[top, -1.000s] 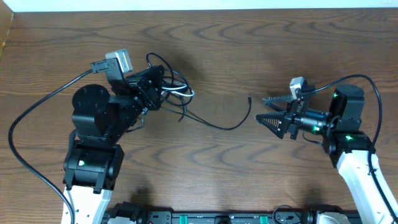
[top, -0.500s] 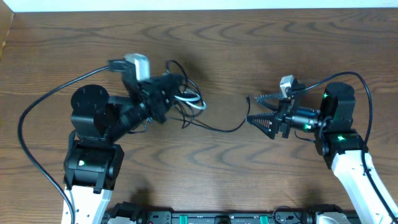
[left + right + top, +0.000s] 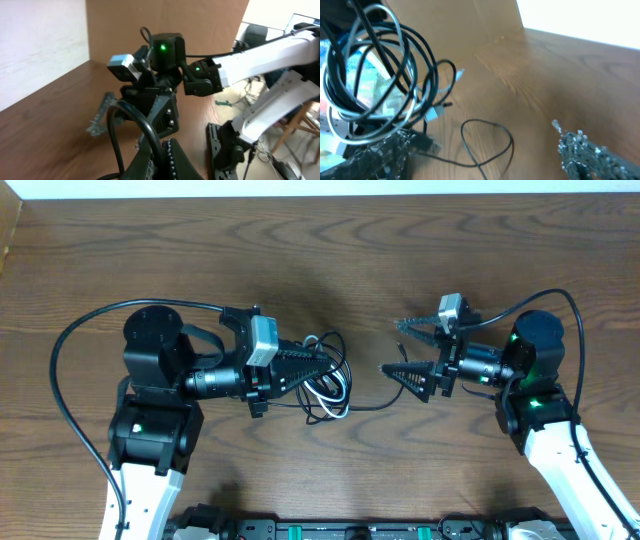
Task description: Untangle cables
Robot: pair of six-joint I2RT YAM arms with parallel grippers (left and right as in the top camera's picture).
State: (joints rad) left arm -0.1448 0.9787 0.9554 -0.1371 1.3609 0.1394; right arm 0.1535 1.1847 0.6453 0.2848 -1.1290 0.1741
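Note:
The cables (image 3: 336, 392) are a bunch of thin black and white loops at the table's middle. My left gripper (image 3: 330, 368) points right and is shut on them. In the left wrist view its jaws (image 3: 162, 150) pinch a black cable (image 3: 145, 125) that arches up over them. One black strand (image 3: 372, 404) trails right along the table toward my right gripper (image 3: 398, 347), which stands open and holds nothing. The right wrist view shows the hanging loops (image 3: 370, 75), a small plug (image 3: 436, 113), and a strand loop (image 3: 487, 142) lying on the wood between the fingers (image 3: 585, 150).
The left arm's thick black wire (image 3: 75, 345) arcs over the table's left side. A rack (image 3: 330, 530) runs along the front edge. The white wall edge (image 3: 320, 188) borders the far side.
My left gripper has swung from pointing up-right to pointing right, carrying the cable bunch toward the centre. My right gripper has moved left toward the bunch and opened wider.

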